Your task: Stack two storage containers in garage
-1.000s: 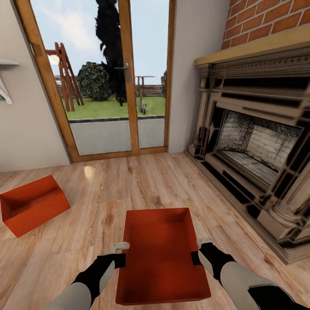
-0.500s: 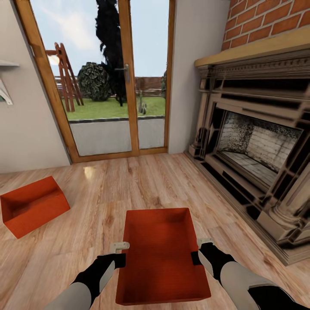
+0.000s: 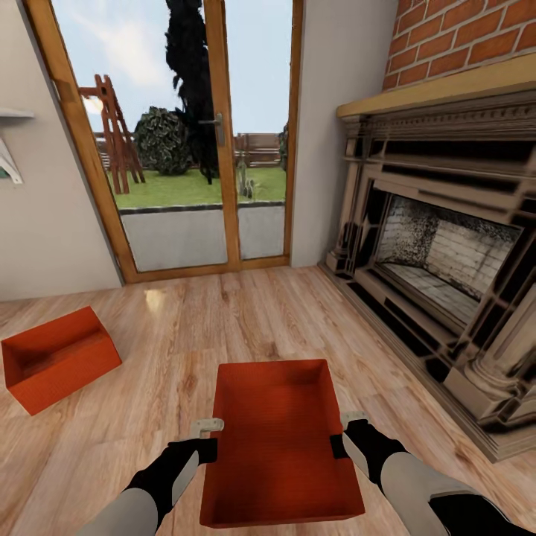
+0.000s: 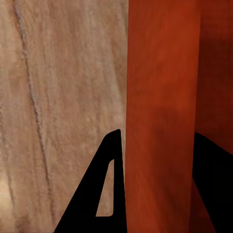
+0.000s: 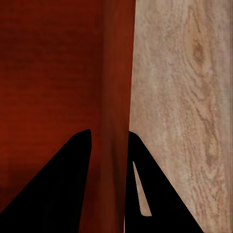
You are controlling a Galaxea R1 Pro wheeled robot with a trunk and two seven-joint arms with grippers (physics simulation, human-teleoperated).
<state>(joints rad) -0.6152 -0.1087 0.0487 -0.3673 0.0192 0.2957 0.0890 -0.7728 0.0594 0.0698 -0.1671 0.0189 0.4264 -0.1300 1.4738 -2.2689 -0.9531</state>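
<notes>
— Where is the near storage container [image 3: 277,439]?
— Between the two claws. The left claw [image 3: 209,449] is clamped on its left wall, the right claw [image 3: 339,445] on its right wall, each with one finger inside.
— And the second container [image 3: 58,356]?
— On the wood-plank floor [image 3: 246,313], well off beyond the left claw, before the glass doors [image 3: 182,134].
</notes>
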